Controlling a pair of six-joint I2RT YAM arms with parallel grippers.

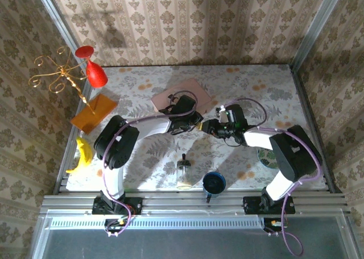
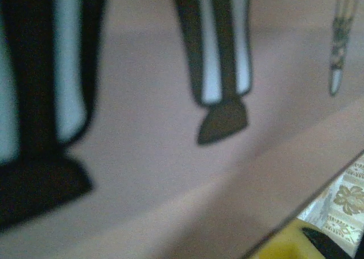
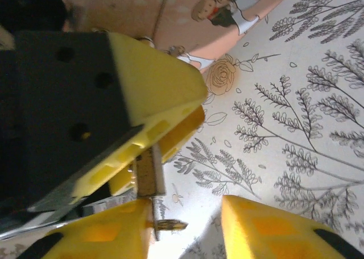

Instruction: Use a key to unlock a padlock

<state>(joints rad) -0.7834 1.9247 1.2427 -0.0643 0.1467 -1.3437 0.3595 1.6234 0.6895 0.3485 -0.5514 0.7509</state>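
Note:
In the right wrist view a small brass padlock (image 3: 149, 171) is clamped between the yellow fingers of my left gripper (image 3: 187, 114), just above the flowered cloth. A key (image 3: 169, 225) sticks out of the padlock's lower end. My right gripper (image 3: 185, 213) is open around the key, whose head lies against the left finger (image 3: 108, 233) while the right finger (image 3: 273, 230) stands well clear. Seen from above, the left gripper (image 1: 196, 122) and right gripper (image 1: 213, 128) meet nose to nose at mid-table. The left wrist view is a blurred close-up of the pink picture box (image 2: 170, 157).
The pink picture box (image 1: 182, 94) lies just behind the grippers. A glass jar (image 1: 183, 174) and a blue cup (image 1: 214, 183) stand near the front edge. A red wine glass (image 1: 94, 69), an orange sheet (image 1: 94, 112) and a banana (image 1: 83, 155) are at the left.

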